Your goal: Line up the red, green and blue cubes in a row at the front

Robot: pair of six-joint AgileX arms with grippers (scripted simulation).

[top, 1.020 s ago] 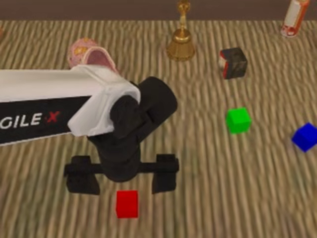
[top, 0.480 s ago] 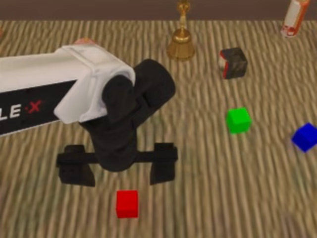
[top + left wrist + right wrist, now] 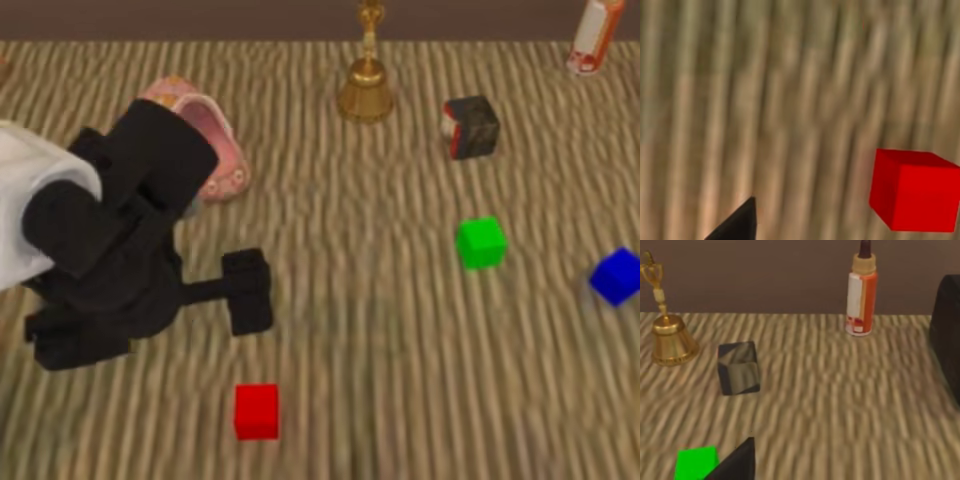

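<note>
Top view shows the left gripper [image 3: 155,315] spread wide and empty, left of the red cube [image 3: 257,411], which sits at the front. Green cube [image 3: 481,242] and blue cube [image 3: 616,276] lie apart on the right; a careless grasp could knock one out of line.

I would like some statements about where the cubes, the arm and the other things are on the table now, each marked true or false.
1. The left gripper holds the red cube. False: its fingers are open and empty, and the cube sits alone on the table nearer the front.
2. The green cube lies between the red cube and the blue cube in left-to-right order. True.
3. The three cubes already touch one another. False: all three lie well apart.
4. A gold bell stands near the back of the table. True.
5. The dark box rests on the green cube. False: it stands on the table, behind that cube.
</note>
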